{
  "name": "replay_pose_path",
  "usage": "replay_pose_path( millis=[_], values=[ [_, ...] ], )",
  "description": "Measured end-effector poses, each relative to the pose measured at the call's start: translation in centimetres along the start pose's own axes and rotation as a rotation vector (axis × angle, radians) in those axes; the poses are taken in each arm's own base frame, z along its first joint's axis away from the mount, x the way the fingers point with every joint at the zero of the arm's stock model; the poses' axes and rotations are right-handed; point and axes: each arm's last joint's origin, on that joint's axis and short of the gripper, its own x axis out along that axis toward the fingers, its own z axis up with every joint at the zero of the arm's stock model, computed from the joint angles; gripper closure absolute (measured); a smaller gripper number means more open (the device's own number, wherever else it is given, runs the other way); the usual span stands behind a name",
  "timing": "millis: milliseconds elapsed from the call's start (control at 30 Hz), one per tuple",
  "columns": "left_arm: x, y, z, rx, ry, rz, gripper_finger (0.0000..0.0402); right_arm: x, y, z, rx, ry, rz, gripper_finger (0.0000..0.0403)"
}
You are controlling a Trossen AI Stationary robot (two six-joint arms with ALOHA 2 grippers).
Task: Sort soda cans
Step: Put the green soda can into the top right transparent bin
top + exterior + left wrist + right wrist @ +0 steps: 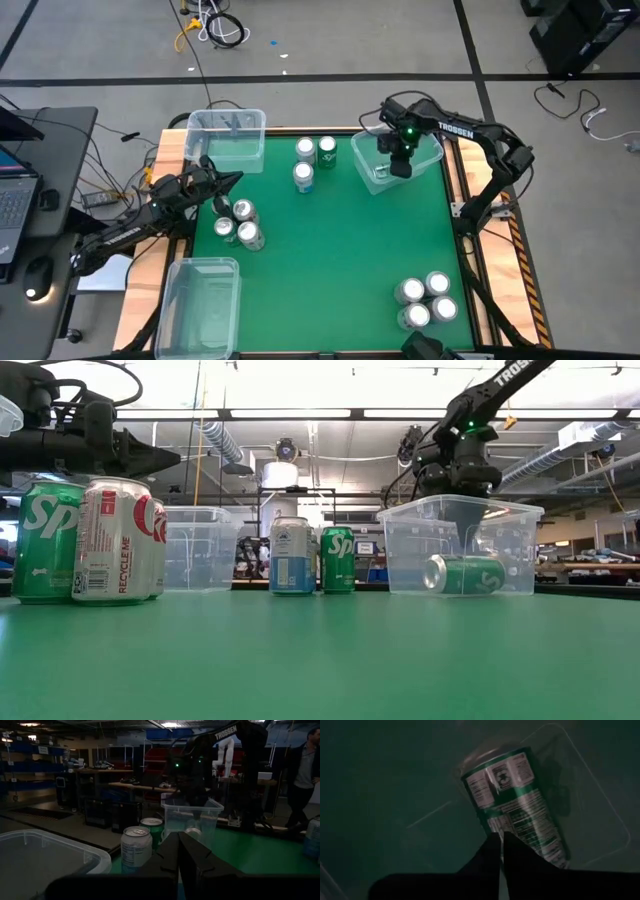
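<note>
A green soda can (520, 810) lies on its side on the floor of the clear bin (425, 165) at the table's far right; it also shows in the low view (463, 574). My right gripper (501, 842) points down into that bin, shut, with its tips just over the can's side. Three cans (305, 150) stand upright at the far middle, four more (243, 222) at the left, and several (425, 300) at the near right. My left gripper (179, 850) waits shut at the table's left edge, level, beside the left cans. My right gripper's shut fingertips (492, 845) come from above to the green can's side (512, 822). I cannot tell whether they touch it. The can rests on the bin's floor.
Two more clear bins sit at the far left (227, 138) and the near left (200, 300) corners. The green mat's middle (340, 250) is bare. A person (305, 770) stands in the room beyond the table.
</note>
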Motion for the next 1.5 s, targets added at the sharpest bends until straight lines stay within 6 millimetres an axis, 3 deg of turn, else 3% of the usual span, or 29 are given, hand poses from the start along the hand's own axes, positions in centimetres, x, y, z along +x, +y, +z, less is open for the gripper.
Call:
replay_pose_path(
  millis=[300,567,800,1000,1133,1267,1500],
  values=[
    [0.0,0.0,0.0,0.000,0.000,0.000,0.0392,1.2,-0.3,-0.3,0.054,-0.004,-0.040,0.0385],
    [0.0,0.0,0.0,0.000,0.000,0.000,0.0392,-0.3,-0.5,0.8,0.086,-0.048,-0.102,0.0386],
    [0.0,0.0,-0.2,-0.002,0.018,0.001,0.0392,-2.0,-0.5,1.4,0.012,-0.025,-0.169,0.0305],
    [0.0,0.0,-0.7,-0.006,0.071,0.004,0.0392,-1.1,-0.5,0.5,-0.040,0.063,-0.189,0.0201],
    [0.0,0.0,-0.7,-0.006,0.076,0.005,0.0392,-0.3,-0.7,0.1,-0.048,0.070,-0.186,0.0153],
    [0.0,0.0,-0.7,-0.007,0.076,0.005,0.0392,0.4,-0.8,-0.3,-0.049,0.068,-0.179,0.0131],
    [0.0,0.0,-0.7,-0.007,0.076,0.005,0.0392,0.4,-1.1,-0.2,0.021,0.049,-0.209,0.0134]
  ],
)
